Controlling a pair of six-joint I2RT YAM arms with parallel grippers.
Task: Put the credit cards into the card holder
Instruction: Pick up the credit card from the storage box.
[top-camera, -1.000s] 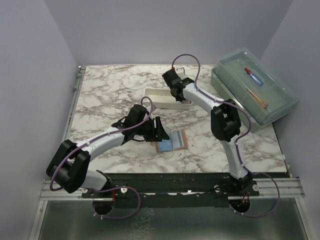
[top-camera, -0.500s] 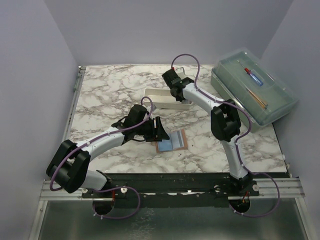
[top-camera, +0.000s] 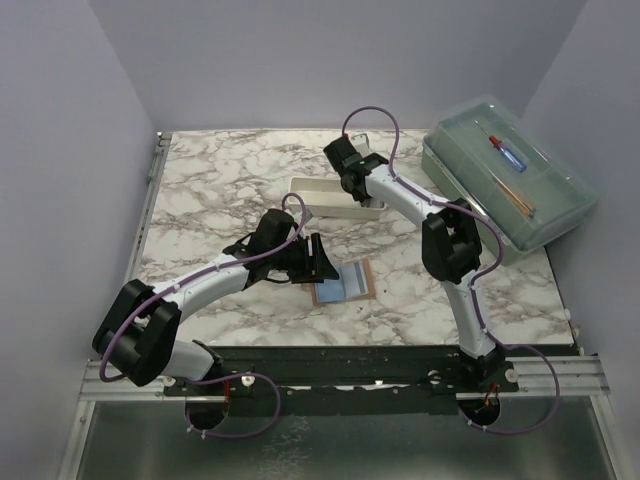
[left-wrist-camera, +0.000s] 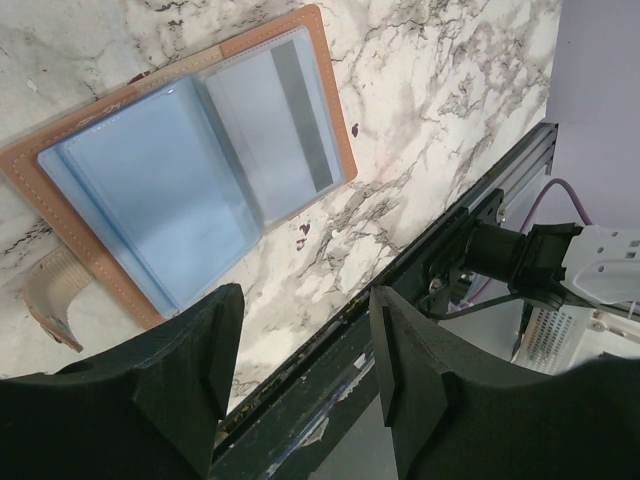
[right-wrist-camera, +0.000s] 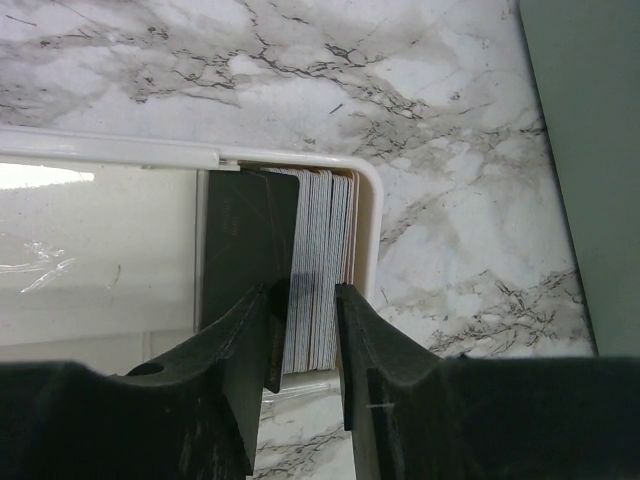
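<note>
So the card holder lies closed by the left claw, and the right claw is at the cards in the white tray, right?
No, the card holder lies open, blue-grey inside up; the left wrist view shows it. The rest stands: it is by the left claw, and the right claw is at the credit cards in the white tray.

Left gripper (left-wrist-camera: 305, 310): jaws wide apart, nothing between, angled downward. Right gripper (right-wrist-camera: 308, 300): jaws narrowly apart, angled downward; grip undeterminable.
</note>
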